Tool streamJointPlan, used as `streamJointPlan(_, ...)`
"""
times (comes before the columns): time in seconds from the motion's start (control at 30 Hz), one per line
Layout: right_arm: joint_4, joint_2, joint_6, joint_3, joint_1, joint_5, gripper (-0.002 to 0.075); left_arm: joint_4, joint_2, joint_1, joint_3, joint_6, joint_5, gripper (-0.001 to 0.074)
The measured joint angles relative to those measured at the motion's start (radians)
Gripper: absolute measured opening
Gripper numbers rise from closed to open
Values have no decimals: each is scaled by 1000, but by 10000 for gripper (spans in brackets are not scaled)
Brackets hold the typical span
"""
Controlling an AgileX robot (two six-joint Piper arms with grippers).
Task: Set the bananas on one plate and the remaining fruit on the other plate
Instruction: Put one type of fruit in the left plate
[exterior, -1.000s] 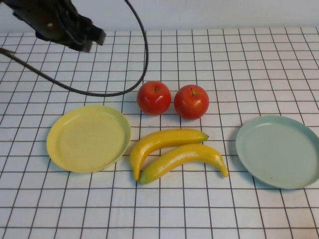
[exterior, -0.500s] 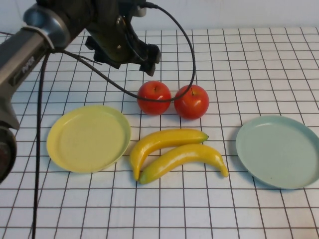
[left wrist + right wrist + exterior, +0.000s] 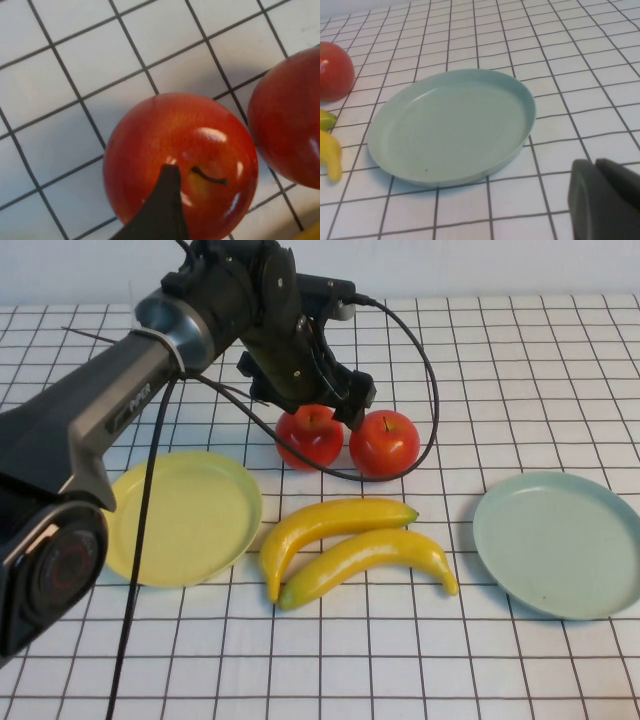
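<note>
Two red apples lie side by side at mid-table, the left apple [image 3: 308, 440] and the right apple [image 3: 385, 445]. My left gripper [image 3: 312, 405] hangs open right over the left apple, touching or nearly touching its top. In the left wrist view one dark finger [image 3: 167, 210] lies across the left apple [image 3: 165, 150], with the right apple [image 3: 290, 115] beside it. Two yellow bananas [image 3: 345, 540] lie in front of the apples. The pale yellow plate [image 3: 175, 520] is at the left and the pale blue-green plate [image 3: 560, 545] at the right. My right gripper [image 3: 597, 167] is shut and empty, near the blue-green plate [image 3: 450, 125].
The left arm and its black cable [image 3: 420, 370] reach across the back left of the table, the cable looping round the apples. The cloth is white with a black grid. One apple [image 3: 332, 70] and the banana tips [image 3: 330, 155] show to the left of the blue-green plate in the right wrist view.
My left arm has swung from the far back left corner to the right and down, ending over the left apple. The fruit and plates have not moved.
</note>
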Motion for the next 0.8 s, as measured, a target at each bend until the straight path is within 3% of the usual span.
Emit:
streamJointPlan(0.6,0,0,0,0,0,0,-16,66,26,-1,-10,10,-16,664)
streamJointPlan(0.73,0,0,0,0,0,0,-16,66,26,-1,-10,10,-16,594)
streamJointPlan(0.8,0,0,0,0,0,0,-16,68,26,-1,-10,10,-16,519)
